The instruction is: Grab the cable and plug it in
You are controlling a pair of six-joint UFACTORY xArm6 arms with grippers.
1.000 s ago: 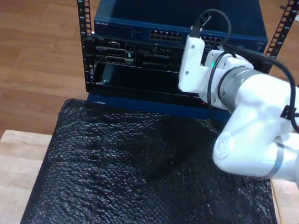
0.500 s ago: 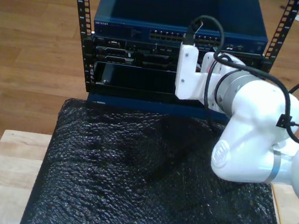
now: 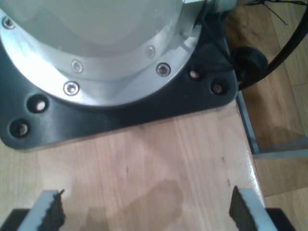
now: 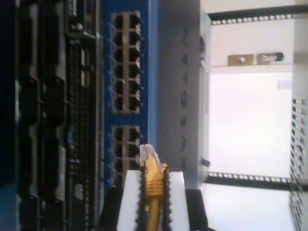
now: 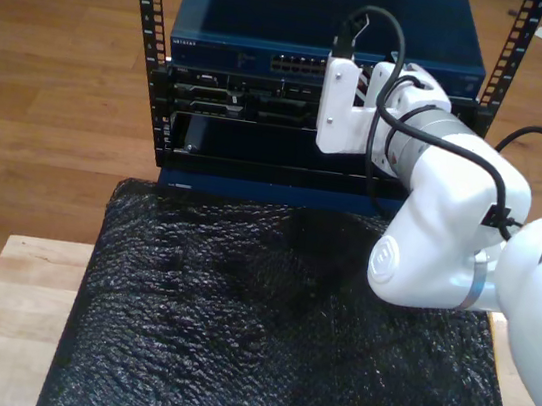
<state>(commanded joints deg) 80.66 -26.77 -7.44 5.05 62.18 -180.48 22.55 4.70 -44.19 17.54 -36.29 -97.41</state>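
The yellow-orange cable (image 4: 153,195) runs up between the white fingers (image 4: 130,192) of my second gripper (image 4: 153,180), which is shut on it just behind the plug. Its clear plug (image 4: 147,154) sticks out past the fingertips, close in front of the lower block of ports (image 4: 126,149) on the blue switch (image 4: 153,72). In the exterior view my second arm's wrist (image 5: 364,115) is raised in front of the switch (image 5: 231,54), near its row of ports (image 5: 300,66). My first gripper (image 3: 144,214) is open over bare wood, with its ribbed pads (image 3: 52,214) wide apart.
A black bubble-wrap mat (image 5: 264,323) covers the wooden table (image 5: 14,308). The rack's perforated rails (image 5: 147,4) flank the switch, with darker units (image 5: 234,107) below it. A thick black arm cable (image 5: 394,49) loops over the wrist. An arm's round base on a black plate (image 3: 120,110) stands by the table edge.
My second arm's wrist has moved toward the exterior view's left and farther up, closer to the switch's ports.
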